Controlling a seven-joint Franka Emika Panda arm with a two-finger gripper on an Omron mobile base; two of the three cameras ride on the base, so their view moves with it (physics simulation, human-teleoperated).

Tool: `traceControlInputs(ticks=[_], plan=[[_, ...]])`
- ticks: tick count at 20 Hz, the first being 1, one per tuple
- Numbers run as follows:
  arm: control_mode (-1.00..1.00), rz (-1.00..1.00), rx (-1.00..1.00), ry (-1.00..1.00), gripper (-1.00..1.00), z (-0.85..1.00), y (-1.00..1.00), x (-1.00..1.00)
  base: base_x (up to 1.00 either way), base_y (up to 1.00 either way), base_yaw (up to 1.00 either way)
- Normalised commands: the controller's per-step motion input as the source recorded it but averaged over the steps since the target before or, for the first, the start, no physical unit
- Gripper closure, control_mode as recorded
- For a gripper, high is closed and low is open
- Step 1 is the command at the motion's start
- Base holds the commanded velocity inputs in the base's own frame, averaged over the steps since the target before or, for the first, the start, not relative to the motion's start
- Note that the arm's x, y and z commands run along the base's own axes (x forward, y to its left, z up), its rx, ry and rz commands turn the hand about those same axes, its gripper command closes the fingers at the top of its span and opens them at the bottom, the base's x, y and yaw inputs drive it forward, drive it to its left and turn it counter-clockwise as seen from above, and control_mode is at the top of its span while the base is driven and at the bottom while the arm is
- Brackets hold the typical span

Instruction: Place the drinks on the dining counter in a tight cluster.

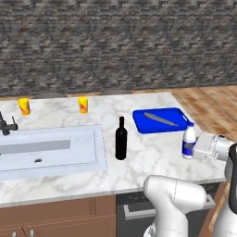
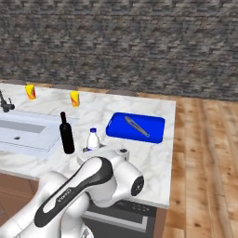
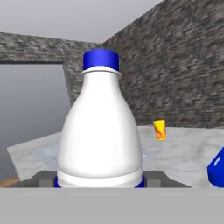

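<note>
A small white bottle (image 3: 100, 131) with a blue cap and blue label stands close in front of the hand camera. My gripper (image 3: 99, 181) is shut on its lower body, one finger pressed to each side. In the base views the same white bottle (image 1: 188, 140) (image 2: 93, 139) is at the right end of the dining counter (image 1: 143, 162), near its front edge, with the gripper (image 1: 189, 149) reaching in from the right. Whether the bottle rests on the marble or hangs just above it, I cannot tell. A tall black wine bottle (image 1: 121, 139) (image 2: 67, 134) stands upright to its left, beside the sink.
A blue cutting board (image 1: 159, 120) (image 2: 135, 127) with a metal utensil lies behind the white bottle. The inset sink (image 1: 51, 150) and black faucet (image 1: 5, 124) are at the left. Two yellow cups (image 1: 24, 106) (image 1: 83, 104) stand along the back edge. Wooden floor lies right of the counter.
</note>
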Motion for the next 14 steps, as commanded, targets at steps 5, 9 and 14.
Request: traceControlInputs(ticks=[5,9,14], plan=[[-1.00,0.22,0.02,0.14,1.00,-0.24,-0.16,0.25,0.00,0.00,0.00],[-1.00,0.25,0.01,0.07,1.00,-0.27,-0.03,0.28,0.00,0.00,0.00],[-1.00,0.26,0.06,0.00,1.00,-0.22,0.00,0.30,0.00,0.00,0.00]])
